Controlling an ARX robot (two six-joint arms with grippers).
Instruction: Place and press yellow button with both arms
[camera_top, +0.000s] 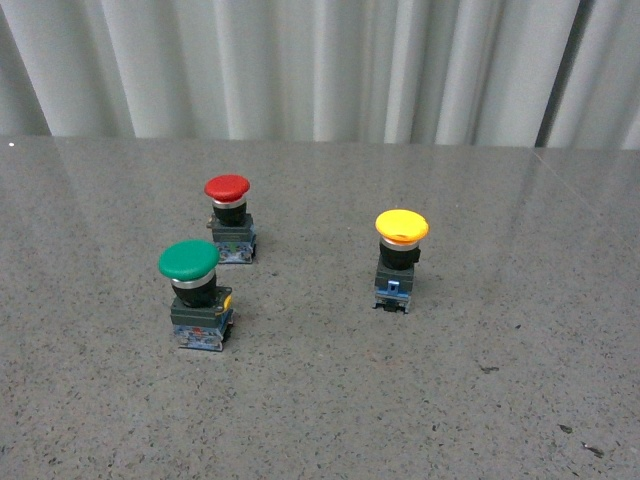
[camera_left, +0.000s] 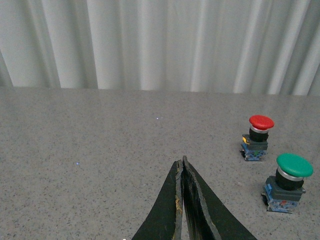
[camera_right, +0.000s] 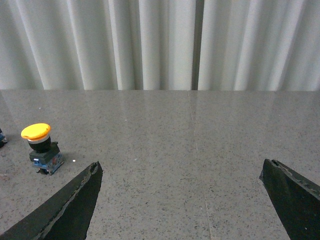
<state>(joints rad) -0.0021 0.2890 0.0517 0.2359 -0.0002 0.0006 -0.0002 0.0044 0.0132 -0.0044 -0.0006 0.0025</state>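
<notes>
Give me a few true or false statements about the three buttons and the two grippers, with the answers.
1. The yellow button stands upright on the table. True.
2. The left gripper is wide open. False: it is shut, holding nothing.
3. The right gripper is open and empty. True.
4. In the front view, the red button sits nearer the camera than the green button. False: the green one is nearer.

Table (camera_top: 120, 420): grey speckled surface, faintly glossy, pale reflections toward its far edge, one thin seam line. Curtain (camera_top: 300, 60): white to pale grey, hanging in vertical folds behind the table's far edge, one dark gap at the right
</notes>
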